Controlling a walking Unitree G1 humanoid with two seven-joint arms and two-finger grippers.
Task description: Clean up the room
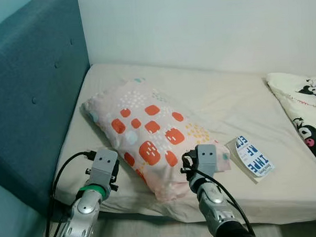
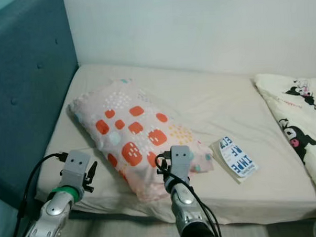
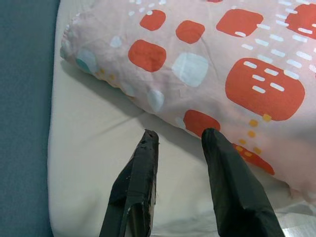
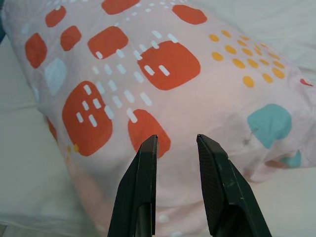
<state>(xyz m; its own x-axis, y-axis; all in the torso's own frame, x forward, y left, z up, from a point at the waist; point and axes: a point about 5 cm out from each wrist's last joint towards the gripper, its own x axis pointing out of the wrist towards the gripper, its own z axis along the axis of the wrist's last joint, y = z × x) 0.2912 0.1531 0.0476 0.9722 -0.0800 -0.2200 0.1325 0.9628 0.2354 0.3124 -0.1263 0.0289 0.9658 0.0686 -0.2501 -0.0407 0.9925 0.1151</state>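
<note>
A pink pillow (image 1: 151, 137) with orange squares lies diagonally on the cream bed sheet (image 1: 236, 102). My left gripper (image 3: 180, 138) is open, its tips over the sheet just short of the pillow's left long edge, nothing between them. My right gripper (image 4: 177, 140) is also open and hovers over the pillow's near end, close to the fabric and not holding it. In the eye views both wrists sit at the bed's front edge, the left (image 1: 104, 168) beside the pillow and the right (image 1: 204, 159) at its near corner.
A blue and white book (image 1: 252, 157) lies on the sheet just right of the right wrist. A cream blanket with black cartoon figures (image 1: 304, 109) covers the bed's right side. A blue padded headboard (image 1: 31, 98) rises on the left, a white wall behind.
</note>
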